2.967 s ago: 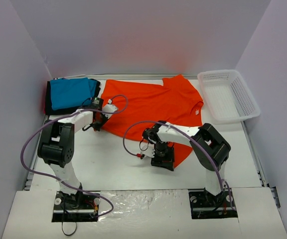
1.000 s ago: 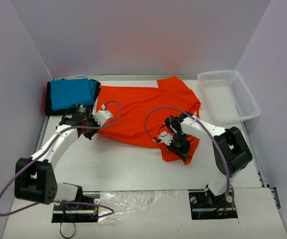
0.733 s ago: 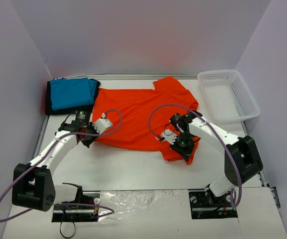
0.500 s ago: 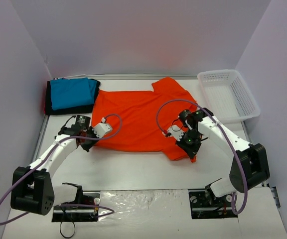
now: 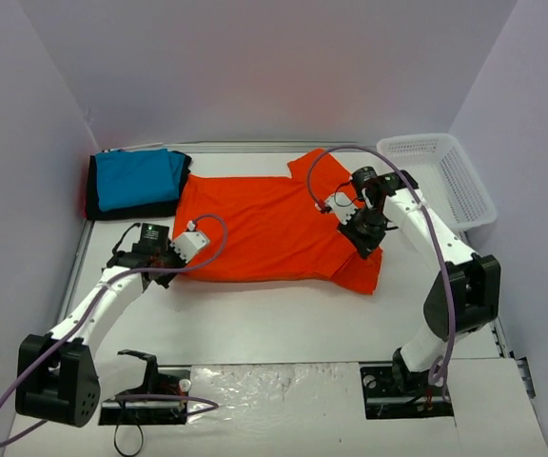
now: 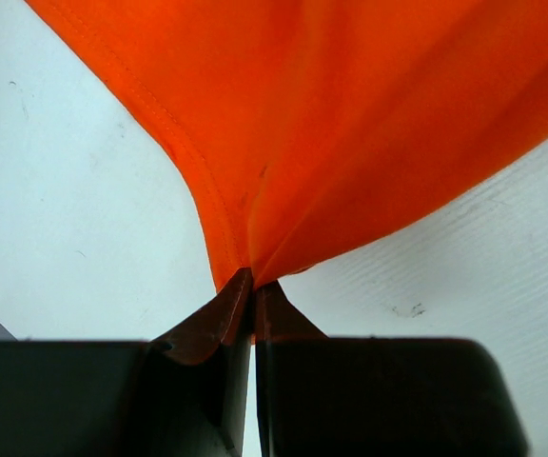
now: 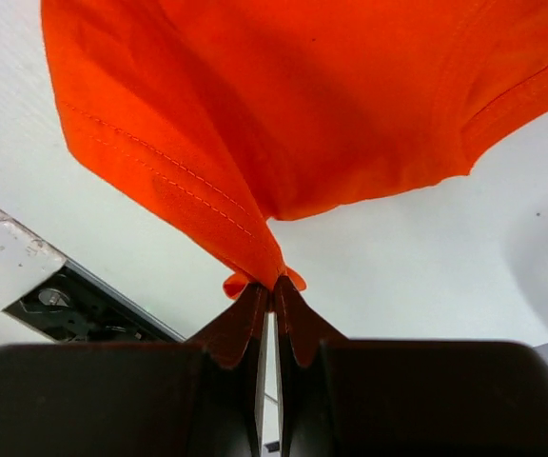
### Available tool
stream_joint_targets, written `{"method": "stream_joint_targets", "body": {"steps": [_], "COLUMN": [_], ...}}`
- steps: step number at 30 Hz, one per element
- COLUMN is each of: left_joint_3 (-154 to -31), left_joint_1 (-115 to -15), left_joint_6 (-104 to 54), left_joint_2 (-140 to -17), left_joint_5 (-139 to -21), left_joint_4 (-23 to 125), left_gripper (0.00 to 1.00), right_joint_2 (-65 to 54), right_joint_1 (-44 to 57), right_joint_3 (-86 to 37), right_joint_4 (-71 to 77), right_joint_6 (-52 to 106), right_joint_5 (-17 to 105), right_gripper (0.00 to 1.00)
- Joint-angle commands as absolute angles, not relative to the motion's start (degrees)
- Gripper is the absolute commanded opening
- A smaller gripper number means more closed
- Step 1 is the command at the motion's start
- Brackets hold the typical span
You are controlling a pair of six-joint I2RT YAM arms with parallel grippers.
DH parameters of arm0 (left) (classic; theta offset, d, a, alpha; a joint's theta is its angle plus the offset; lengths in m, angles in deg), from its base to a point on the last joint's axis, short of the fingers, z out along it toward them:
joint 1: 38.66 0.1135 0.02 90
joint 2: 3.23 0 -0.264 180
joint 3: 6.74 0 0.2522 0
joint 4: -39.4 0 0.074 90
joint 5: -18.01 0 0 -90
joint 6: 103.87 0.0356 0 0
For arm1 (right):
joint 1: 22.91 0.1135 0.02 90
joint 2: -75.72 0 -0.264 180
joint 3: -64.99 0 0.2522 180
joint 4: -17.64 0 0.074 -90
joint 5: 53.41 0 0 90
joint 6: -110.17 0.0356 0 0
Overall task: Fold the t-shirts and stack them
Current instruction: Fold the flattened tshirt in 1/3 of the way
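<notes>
Two grippers are each clamped on the orange shirt (image 5: pixel 264 228), which lies spread across the middle of the worktop (image 5: pixel 255 319). The left gripper (image 6: pixel 253 288) has its jaws pressed together on a pinch of cloth at the shirt's near-left corner. In the left wrist view the fabric fans out from the fingertips, and a stitched edge runs off toward the upper left. The right gripper (image 7: pixel 272 290) is likewise closed on a fold of cloth at the shirt's right end. In its wrist view a small tuft of orange pokes out on either side of the fingers, and a stitched hem slants across the cloth above them.

From above, most of the shirt lies flat, with one sleeve pointing toward the far wall and a bunched corner at the near right, just below the right gripper.

At the far-left corner a folded blue shirt (image 5: pixel 136 178) sits on top of a folded black shirt (image 5: pixel 92 198), whose dark edge shows along the left and near sides. The orange shirt's left edge lies just beside that pile. A white mesh basket (image 5: pixel 436 141) stands at the far right, apart from the orange shirt.
</notes>
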State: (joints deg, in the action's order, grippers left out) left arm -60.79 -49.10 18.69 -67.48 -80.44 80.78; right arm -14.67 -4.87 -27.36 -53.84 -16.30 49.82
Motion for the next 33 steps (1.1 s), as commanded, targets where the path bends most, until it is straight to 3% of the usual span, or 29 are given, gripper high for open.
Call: {"method": "stream_joint_targets", "body": {"steps": [1,17,33], "left_joint_3": [-65.32,-72.00,-80.08], "left_joint_1": [-48.95,-48.86,-47.37], "left_joint_6": [17.24,17.51,17.95], "left_joint_2": [-69.85,-82.58,-94.72], "left_joint_5": [-79.72,-79.11,-75.33], "left_joint_4": [79.53,76.28,74.69], "left_gripper": [0.02,0.02,0.03], "right_joint_2": [-19.81,-43.79,-55.85], "right_joint_1": [-5.51,-6.21,-6.65], "right_joint_3": [-32.78,-61.52,-72.17], "right_joint_4": [-55.36,-59.32,-59.41], "right_joint_6": [-17.18,-17.62,-17.98], "right_joint_5": [47.93,43.62,42.39], "right_gripper": [0.00,0.00,0.00]}}
